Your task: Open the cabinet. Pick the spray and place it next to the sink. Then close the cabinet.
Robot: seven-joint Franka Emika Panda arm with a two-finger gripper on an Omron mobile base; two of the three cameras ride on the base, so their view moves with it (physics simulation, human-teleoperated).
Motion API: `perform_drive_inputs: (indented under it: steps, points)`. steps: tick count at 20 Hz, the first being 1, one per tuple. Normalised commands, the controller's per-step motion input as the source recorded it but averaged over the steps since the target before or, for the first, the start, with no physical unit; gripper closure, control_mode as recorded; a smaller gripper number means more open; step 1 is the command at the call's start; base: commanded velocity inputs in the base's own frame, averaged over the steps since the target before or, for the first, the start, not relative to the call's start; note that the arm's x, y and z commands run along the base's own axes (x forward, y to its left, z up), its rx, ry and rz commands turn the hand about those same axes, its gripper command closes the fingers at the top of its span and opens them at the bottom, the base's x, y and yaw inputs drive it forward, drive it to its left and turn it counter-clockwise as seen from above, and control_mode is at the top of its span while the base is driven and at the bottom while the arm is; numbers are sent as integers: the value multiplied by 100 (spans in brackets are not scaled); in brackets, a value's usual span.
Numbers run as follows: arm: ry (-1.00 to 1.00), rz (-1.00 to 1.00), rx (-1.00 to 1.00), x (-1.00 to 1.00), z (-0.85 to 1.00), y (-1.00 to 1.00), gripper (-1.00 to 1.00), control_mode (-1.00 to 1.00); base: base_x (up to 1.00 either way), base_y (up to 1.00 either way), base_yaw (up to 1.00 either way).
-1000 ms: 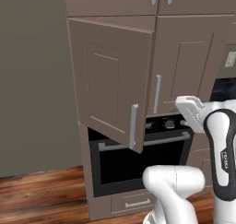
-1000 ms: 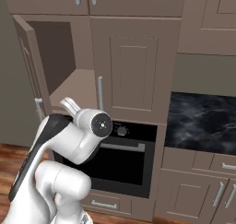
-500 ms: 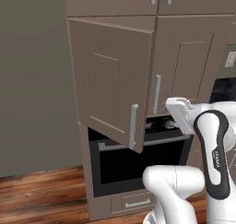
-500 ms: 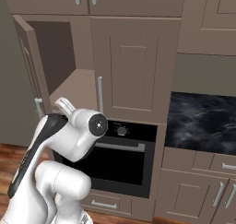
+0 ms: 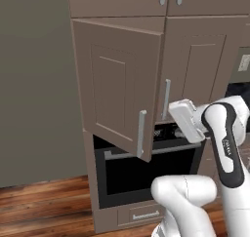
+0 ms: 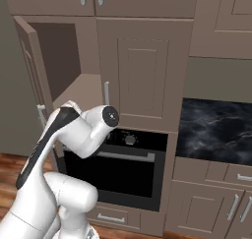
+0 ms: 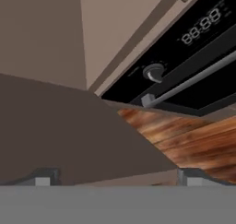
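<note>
Claw [image 7: 115,177]: the hand view shows two dark fingertips [image 7: 42,178] set wide apart at the bottom edge, nothing between them; the claw stands open.
Claw, left base view: the white hand block [image 5: 184,120] sits just right of the swung-out door's free edge and in front of the closed right door.
Cabinet [image 5: 195,70]: left door [image 5: 114,87] hangs open, swung outward; right door is closed.
Cabinet, right base view: the open left door [image 6: 33,80] is seen edge-on to the left of the arm; the plain tan interior [image 6: 74,73] lies above and behind the claw.
Spray: not discernible; the visible part of the interior shows bare floor and walls.
Door handles: silver bar on the open door [image 5: 141,133] is left of the claw; bar on the closed door [image 5: 166,99] is just above it.
Oven [image 7: 184,57]: ahead of the claw in the hand view, with dial, clock display and bar handle; below the cabinet in both base views.
Door edge: a brown panel [image 7: 69,135] fills the near field of the hand view, its lower edge running just ahead of the fingertips.
Open room: wood floor [image 5: 44,207] lies below and left of the open door; dark counter [image 6: 216,130] stands well right of the claw.
</note>
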Motion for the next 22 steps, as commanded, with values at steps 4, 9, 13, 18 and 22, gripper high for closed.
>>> perform_drive_inputs:
  steps: [4,9,13,18,22]
  points:
    - [9,11,3,35,-10,1,-100,-100,0,0,0]
    - [0,4,8,48,-19,14,-100,-100,0,0,0]
    - [0,0,8,59,-18,31,-100,-100,0,0,0]
    - [0,0,7,49,-9,32,-100,-100,0,0,0]
    - [0,0,5,48,-3,25,-100,-100,0,0,0]
